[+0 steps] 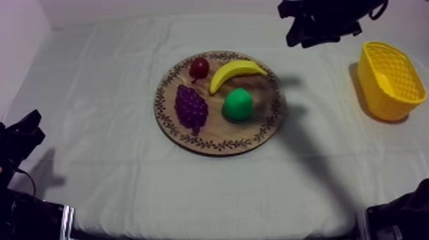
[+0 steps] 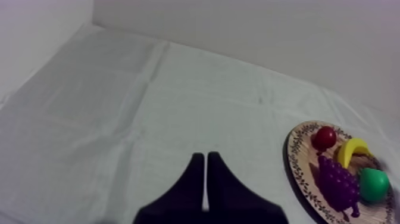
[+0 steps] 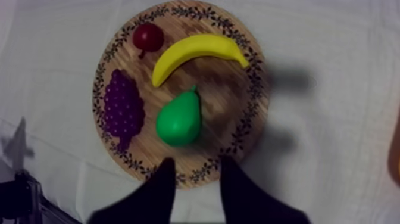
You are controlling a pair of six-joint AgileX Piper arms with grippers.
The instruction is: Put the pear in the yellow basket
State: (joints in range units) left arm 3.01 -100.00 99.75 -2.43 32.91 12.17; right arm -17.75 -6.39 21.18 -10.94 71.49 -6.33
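Observation:
A green pear lies on the round wooden board, right of the purple grapes and below the banana. In the right wrist view the pear sits just beyond my right gripper, whose fingers stand apart with nothing between them, over the board's near rim. In the top view the right arm hangs high over the table's far right side. The yellow basket stands at the right. My left gripper is shut on nothing, low over bare cloth at the left, with its arm at the left edge.
A small red fruit rests at the board's far left edge. The left wrist view takes in the board with all its fruit off to the side. A wall runs along the back of the table. Bare cloth lies between board and basket.

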